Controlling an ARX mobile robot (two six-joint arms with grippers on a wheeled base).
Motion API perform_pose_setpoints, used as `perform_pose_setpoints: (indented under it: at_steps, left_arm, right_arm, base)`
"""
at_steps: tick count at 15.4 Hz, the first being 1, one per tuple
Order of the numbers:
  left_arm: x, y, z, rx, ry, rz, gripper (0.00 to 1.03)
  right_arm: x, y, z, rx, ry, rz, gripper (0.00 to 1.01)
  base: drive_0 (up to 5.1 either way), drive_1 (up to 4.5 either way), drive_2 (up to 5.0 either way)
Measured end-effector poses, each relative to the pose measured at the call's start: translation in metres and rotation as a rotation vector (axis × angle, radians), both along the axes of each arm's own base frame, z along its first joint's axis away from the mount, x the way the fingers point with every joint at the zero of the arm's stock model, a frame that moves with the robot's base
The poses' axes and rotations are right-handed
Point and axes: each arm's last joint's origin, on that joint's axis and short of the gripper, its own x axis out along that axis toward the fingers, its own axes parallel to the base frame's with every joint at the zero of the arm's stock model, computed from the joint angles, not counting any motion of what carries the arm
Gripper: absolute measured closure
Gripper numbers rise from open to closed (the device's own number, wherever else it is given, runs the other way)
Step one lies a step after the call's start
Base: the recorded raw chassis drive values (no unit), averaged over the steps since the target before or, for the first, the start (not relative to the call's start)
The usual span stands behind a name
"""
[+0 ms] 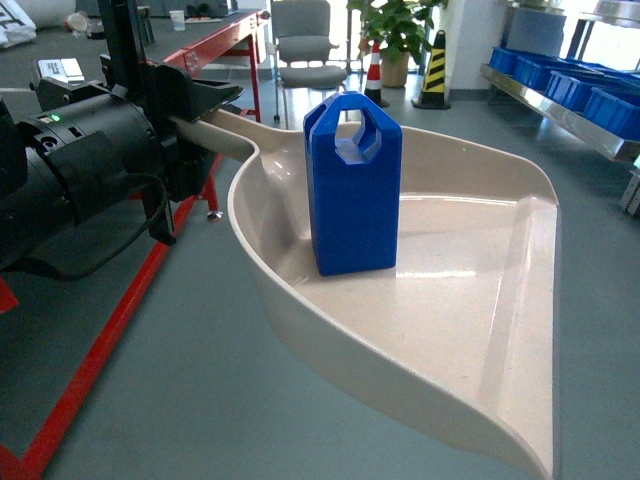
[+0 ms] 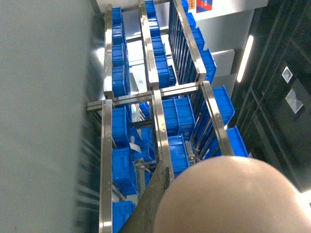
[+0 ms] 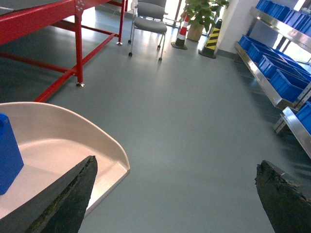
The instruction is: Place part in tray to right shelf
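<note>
Head view: the left gripper (image 1: 205, 110), black, at upper left, is closed on the long handle of the beige tray (image 1: 480, 340), which it carries in the air above the grey floor (image 1: 180, 400). The blue part (image 1: 352, 185) stands upright inside the tray, on its flat bottom near the back wall where the handle starts, approx. in the middle between the two raised sides; the handle loop w/ angular hole points up. The tray's flat front lip is toward the lower right corner of this view. Behind it are a red-framed table (image 1: 215, 40), a grey chair (image 1: 305, 45), a potted plant (image 1: 395, 30), a yellow-black cone (image 1: 433, 70), and at the upper right edge a steel shelf (image 1: 560, 110) w/ blue crates (image 1: 600, 100). The left wrist view shows none of this floor scene: only a rounded beige surface, prob. the tray handle, fills the lower right corner, and beyond it a steel rack w/ many blue crates, seen rotated; the part is not visible here but one dark finger is, beside the beige surface. The right wrist view gives what the head view does not: the right gripper (image 3: 175, 194), its two dark fingers (image 3: 68, 199) spread wide w/ nothing between, over bare floor. At its left edge the tray's front corner and one side of the part appear, just beside the left finger; if they touch one cannot tell.
</note>
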Motion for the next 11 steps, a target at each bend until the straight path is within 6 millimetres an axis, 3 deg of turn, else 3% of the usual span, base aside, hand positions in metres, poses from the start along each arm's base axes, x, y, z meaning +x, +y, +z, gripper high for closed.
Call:
perform_pose_setpoints:
  at_steps: [11]
  left_arm:
    - [0.0001,0.0000,0.0002,-0.001,-0.001,0.000,0.91]
  right_arm:
    - [0.0000,0.0000,0.0002,0.001,-0.002,0.000,0.03]
  base:
    - [0.1,4.34,-4.1]
